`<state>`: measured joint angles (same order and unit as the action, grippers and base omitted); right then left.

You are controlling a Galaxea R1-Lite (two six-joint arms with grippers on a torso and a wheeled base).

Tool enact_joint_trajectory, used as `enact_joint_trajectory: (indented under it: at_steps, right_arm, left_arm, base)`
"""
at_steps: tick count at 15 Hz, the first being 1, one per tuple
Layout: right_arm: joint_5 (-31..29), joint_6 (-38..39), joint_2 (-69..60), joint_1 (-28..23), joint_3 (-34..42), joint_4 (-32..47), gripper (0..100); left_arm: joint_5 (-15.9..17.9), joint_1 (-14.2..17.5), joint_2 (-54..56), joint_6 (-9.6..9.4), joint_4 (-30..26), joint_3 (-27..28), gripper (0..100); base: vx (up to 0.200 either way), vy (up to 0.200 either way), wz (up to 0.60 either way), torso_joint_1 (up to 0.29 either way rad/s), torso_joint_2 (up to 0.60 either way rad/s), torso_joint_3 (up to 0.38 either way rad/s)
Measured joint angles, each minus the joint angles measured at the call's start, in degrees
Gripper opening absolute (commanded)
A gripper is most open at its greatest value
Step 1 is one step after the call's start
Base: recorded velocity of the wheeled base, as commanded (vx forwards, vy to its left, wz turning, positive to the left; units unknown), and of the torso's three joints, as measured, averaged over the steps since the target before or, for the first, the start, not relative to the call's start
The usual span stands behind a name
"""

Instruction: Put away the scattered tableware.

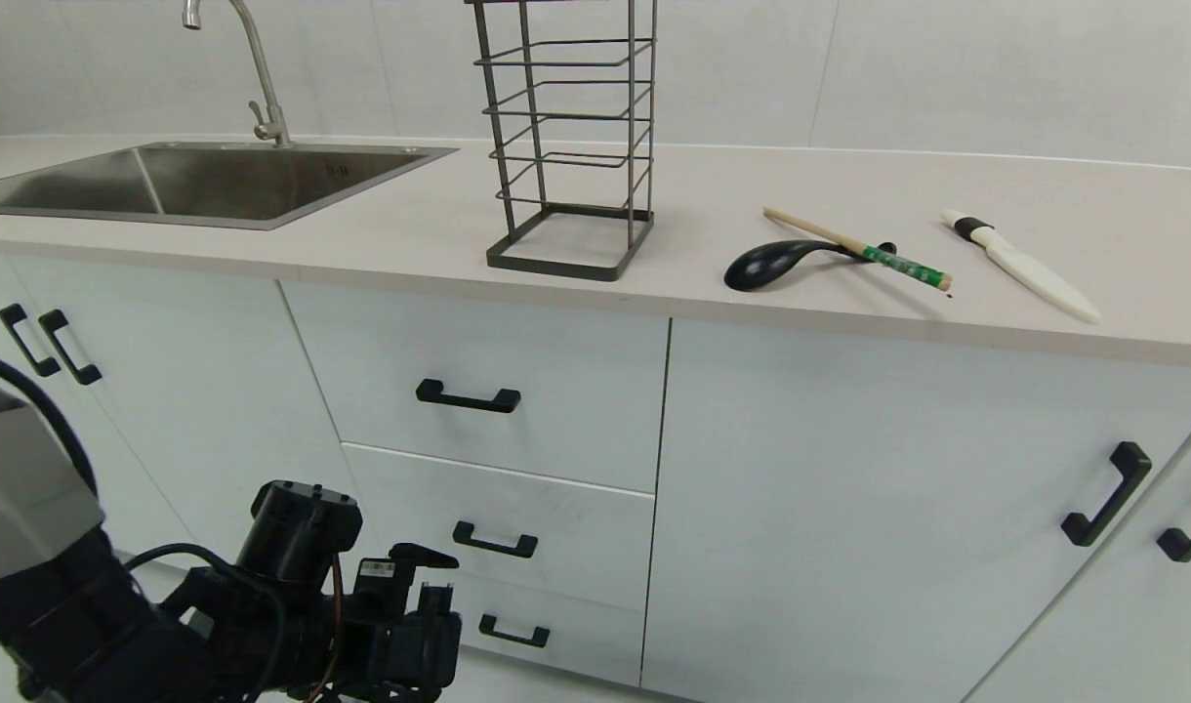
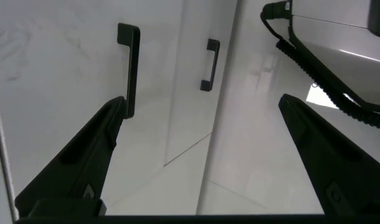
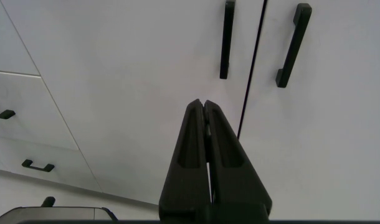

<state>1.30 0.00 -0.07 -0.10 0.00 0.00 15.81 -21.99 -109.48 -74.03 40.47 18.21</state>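
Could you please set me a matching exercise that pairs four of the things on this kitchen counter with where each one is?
Things:
1. black spoon
2. white knife
3. wire rack
4. sink

Places:
A. set into the counter at its left end, below the tap
B. lying farthest right on the counter
C. standing upright near the middle of the counter
D. lying with a chopstick across its handle

Pairs: 1-D, 2-B, 3-C, 4-A
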Motion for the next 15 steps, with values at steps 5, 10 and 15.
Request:
enact_joint_trajectory:
  at_steps: [5, 10, 15]
  right_arm:
    - [0.0, 0.0, 0.0, 0.0, 0.0, 0.0, 0]
    - [0.0, 0.0, 0.0, 0.0, 0.0, 0.0, 0]
    - [0.0, 0.0, 0.0, 0.0, 0.0, 0.0, 0]
  left_arm:
    - [0.0, 0.3, -7.8, 0.09, 3.6, 4.0, 100]
    - [0.2, 1.4, -14.2, 0.11, 6.2, 10.2, 100]
    - [0.3, 2.1, -19.5, 0.29, 9.7, 13.5, 100]
  base:
    - [0.0, 0.0, 0.0, 0.0, 0.0, 0.0]
    - [0.0, 0.0, 0.0, 0.0, 0.0, 0.0]
    - [0.0, 0.0, 0.0, 0.0, 0.0, 0.0]
